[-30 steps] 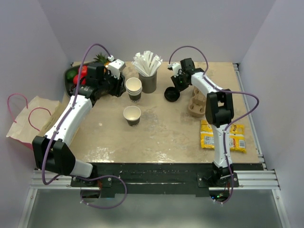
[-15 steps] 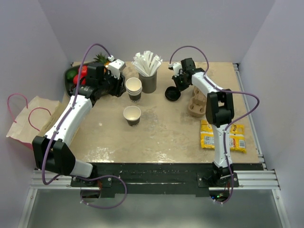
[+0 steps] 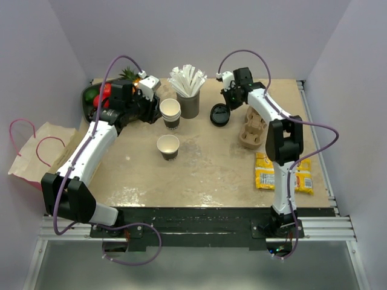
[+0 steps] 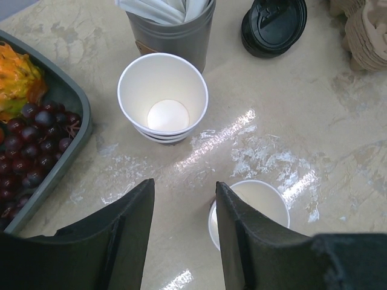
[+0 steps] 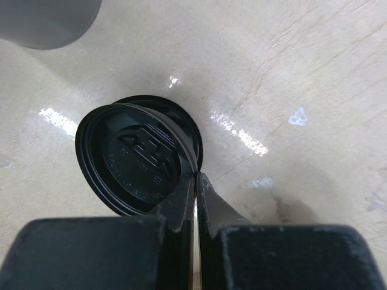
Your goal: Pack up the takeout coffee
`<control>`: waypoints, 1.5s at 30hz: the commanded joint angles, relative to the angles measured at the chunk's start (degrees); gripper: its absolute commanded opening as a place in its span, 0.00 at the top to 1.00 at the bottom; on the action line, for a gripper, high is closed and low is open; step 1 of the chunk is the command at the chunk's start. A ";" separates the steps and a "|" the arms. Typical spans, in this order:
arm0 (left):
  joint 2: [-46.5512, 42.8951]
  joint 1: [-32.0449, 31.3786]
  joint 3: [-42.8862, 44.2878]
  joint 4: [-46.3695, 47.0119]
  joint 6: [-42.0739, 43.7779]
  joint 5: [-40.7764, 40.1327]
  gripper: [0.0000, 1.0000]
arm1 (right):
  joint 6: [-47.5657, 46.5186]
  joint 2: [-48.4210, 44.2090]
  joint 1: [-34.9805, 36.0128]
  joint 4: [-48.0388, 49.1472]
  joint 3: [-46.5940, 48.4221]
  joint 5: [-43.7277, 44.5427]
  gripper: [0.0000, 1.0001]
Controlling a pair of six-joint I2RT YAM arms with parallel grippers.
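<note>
**Right arm.** The right gripper (image 5: 195, 181) is fully closed, its two fingers pinching the near rim of the black lid (image 5: 136, 160). The lid sits tilted, one edge raised. A dark rim showing past it at 1 o'clock looks like a second lid (image 5: 181, 118) underneath. A pinch on the rim suits peeling one lid off by its edge, and I judge that to be the purpose.

**Around the lid, seen from above.** The grey straw holder (image 3: 189, 106) is at 9 o'clock, filled with white straws (image 3: 187, 77). The moulded cup carrier (image 3: 253, 130) is at 4 o'clock and has nothing in its wells. The single cup (image 3: 168, 147) stands upright at 8 o'clock, well apart. It is brown outside and uncovered, showing only a white interior, with no drink that I can make out. The takeout coffee is therefore in two parts, the cup on the table (image 3: 211, 175) and its lid in the right fingers.

**Left arm.** The left gripper (image 4: 184, 187) hangs partly open and holds nothing. It is poised above the table to the left of the cups, probably waiting to steady one of them.

**Around the left gripper.** The stack of cups (image 4: 139, 84), nested and open, stands at 12 o'clock of the single cup. The fruit tray (image 4: 78, 115) lies at 9 o'clock of the stack and holds grapes (image 4: 30, 139). The paper bag (image 3: 36, 151) stands open at the table edge at 9 o'clock of the single cup. It is the likely place for packing.
</note>
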 commanded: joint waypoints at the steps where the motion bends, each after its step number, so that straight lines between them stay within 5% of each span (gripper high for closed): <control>1: -0.88 0.49 1.35 1.39 1.15 2.29 0.50 | 0.18 -4.39 0.02 0.90 -0.52 1.50 1.00; 13: -2.97 0.40 0.04 3.13 1.85 9.14 0.51 | -0.96 -13.68 0.02 4.05 -6.46 -4.82 1.00; 19: -6.85 -1.00 -5.94 17.11 -0.17 14.60 0.51 | -4.46 -32.99 4.31 21.53 -24.99 -9.49 1.00; 26: -8.17 -2.84 -6.99 18.79 4.04 21.26 0.52 | -24.50 -54.81 19.26 56.30 -52.44 1.05 1.00; 37: -13.70 -7.07 -12.53 17.65 8.53 23.83 0.54 | -32.60 -53.70 29.81 59.09 -54.93 9.22 1.00; 45: -23.98 -6.98 -21.06 17.65 8.35 9.95 0.49 | -36.37 -49.22 37.19 62.33 -55.97 15.11 1.00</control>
